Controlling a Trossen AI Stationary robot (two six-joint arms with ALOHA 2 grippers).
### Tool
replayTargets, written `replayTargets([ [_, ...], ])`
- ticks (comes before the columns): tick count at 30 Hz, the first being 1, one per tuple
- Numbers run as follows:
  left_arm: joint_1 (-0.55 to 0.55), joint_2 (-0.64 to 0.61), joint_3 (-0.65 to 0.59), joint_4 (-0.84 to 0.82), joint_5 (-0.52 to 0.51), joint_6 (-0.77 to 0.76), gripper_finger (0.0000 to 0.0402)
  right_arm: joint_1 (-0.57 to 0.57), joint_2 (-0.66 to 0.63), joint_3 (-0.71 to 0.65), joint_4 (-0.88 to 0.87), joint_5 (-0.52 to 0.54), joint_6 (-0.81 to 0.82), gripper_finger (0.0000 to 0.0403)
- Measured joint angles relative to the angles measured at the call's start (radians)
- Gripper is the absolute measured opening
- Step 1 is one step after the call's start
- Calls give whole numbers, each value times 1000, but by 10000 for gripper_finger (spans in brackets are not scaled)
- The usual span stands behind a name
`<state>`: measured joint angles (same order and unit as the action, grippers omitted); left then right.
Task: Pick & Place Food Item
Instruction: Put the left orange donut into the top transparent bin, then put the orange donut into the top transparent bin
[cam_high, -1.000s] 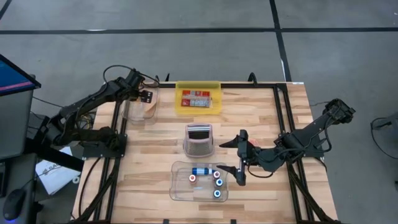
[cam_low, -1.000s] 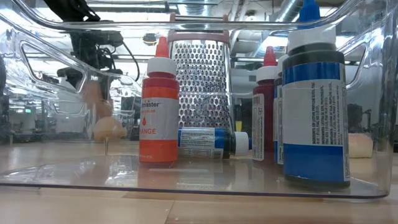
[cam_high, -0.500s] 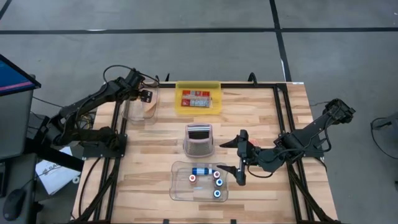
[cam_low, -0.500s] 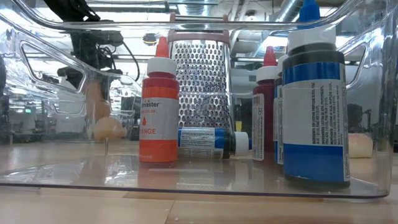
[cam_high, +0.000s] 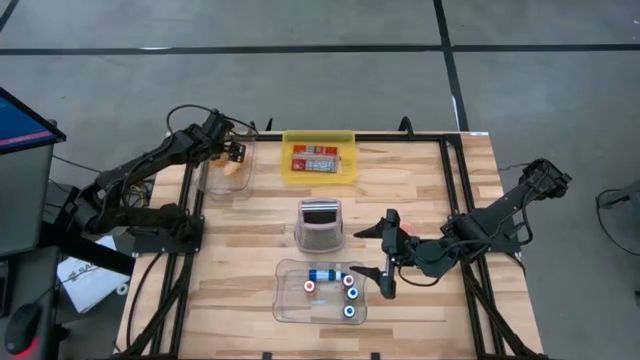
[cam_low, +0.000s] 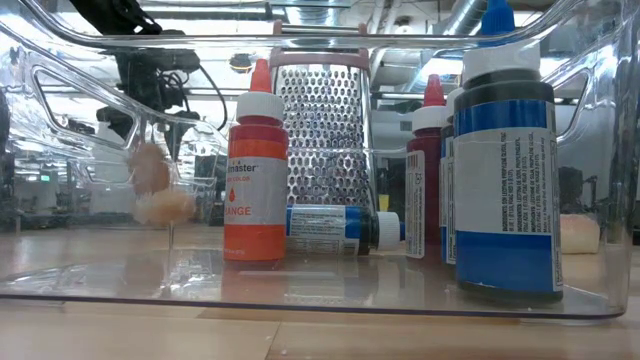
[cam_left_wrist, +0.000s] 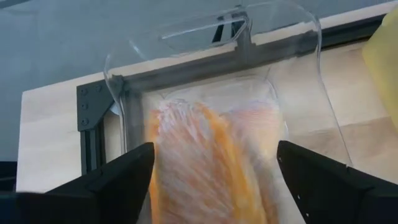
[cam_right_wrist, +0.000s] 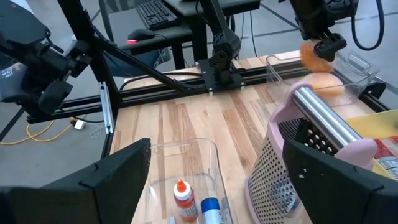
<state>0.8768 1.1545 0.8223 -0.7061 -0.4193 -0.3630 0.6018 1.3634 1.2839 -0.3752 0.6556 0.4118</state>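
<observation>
High view: grater (cam_high: 320, 224) and bottle bin (cam_high: 284, 300) flank right fingers (cam_high: 384, 251), spread wide.

Grater (cam_high: 321, 222) between tray (cam_high: 319, 160) and bin (cam_high: 290, 303)

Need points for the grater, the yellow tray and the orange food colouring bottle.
grater (cam_high: 321, 225), high view, perforated front face.
yellow tray (cam_high: 288, 160), high view, left rim.
orange food colouring bottle (cam_low: 255, 180), low view, label on its body.

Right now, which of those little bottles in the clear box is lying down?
The blue-labelled bottle lies on its side behind the upright orange bottle; the other bottles stand.
</observation>
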Motion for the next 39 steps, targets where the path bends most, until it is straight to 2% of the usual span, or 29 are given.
replayTargets([
  [11, 0, -34, 0, 15, 20, 18, 337, 0, 0, 0, 0, 4, 0, 354],
  [15, 0, -98, 0, 15, 137, -17, 337, 0, 0, 0, -2, 16, 0, 354],
  [19, -5, -180, 0, 26, 328, -48, 337, 0, 0, 0, -21, 26, 8, 354],
  [23, -73, -267, 0, 51, 469, -76, 337, 2, 23, 0, -30, 25, 28, 354],
  [27, -206, -353, 0, 113, 541, -135, 337, 7, 54, 0, -59, 25, 66, 354],
  [31, -408, -436, 0, 256, 551, -204, 337, 7, 66, 0, -166, 51, 162, 354],
  [34, -610, -475, -5, 445, 551, -200, 337, 6, 65, 0, -328, 53, 311, 354],
  [39, -974, -495, -119, 944, 550, -51, 337, 6, 65, 0, -660, 32, 617, 354],
])
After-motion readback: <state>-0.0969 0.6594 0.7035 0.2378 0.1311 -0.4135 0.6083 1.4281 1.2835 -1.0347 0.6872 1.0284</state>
